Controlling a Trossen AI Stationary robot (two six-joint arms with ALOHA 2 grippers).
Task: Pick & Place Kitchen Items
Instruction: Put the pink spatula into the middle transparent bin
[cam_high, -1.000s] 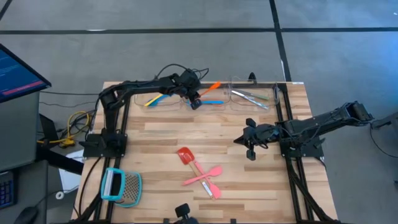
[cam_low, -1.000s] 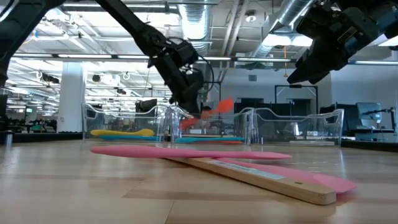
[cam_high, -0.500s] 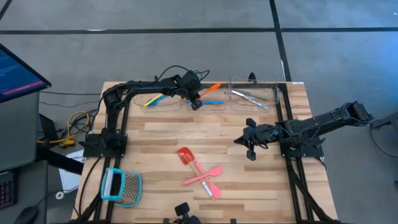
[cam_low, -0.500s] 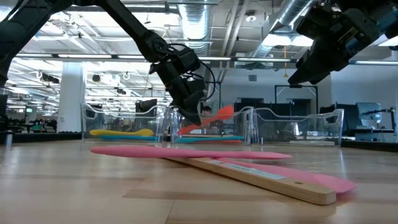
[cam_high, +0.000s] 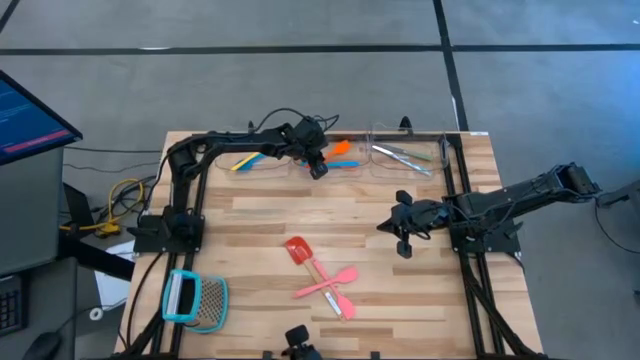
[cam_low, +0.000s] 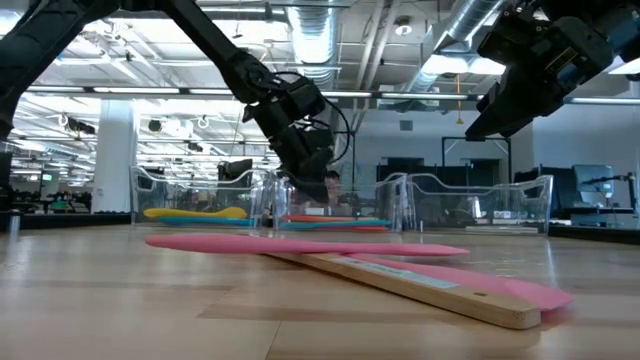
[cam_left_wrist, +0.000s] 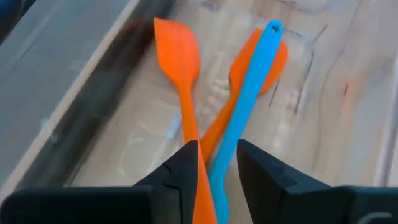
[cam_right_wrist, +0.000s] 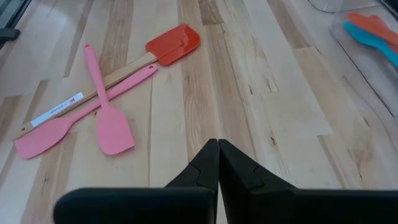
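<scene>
Orange plastic fills the left wrist view: an orange spatula lies in a clear bin at the tabletop's far edge, across an orange spoon and a blue utensil. The left end effector hangs just above them, fingers parted and gripping nothing; the spatula's handle runs straight back between them, so this drop looks finished. A neighbouring bin holds yellow and blue pieces, and another holds silvery metal pieces.

Three items remain loose on the bare wood tabletop: a red spatula and two crossed pink spatulas, in the near middle, their long axes slanting across the boards. The right end effector, clenched and empty, hovers over the boards just to their right, clearly the nearer arm. The likely next pick lies ahead of its fingers in the right wrist view. A teal mesh tool sits at the near left corner. Beyond the tabletop, an open hall with ceiling ducts.
</scene>
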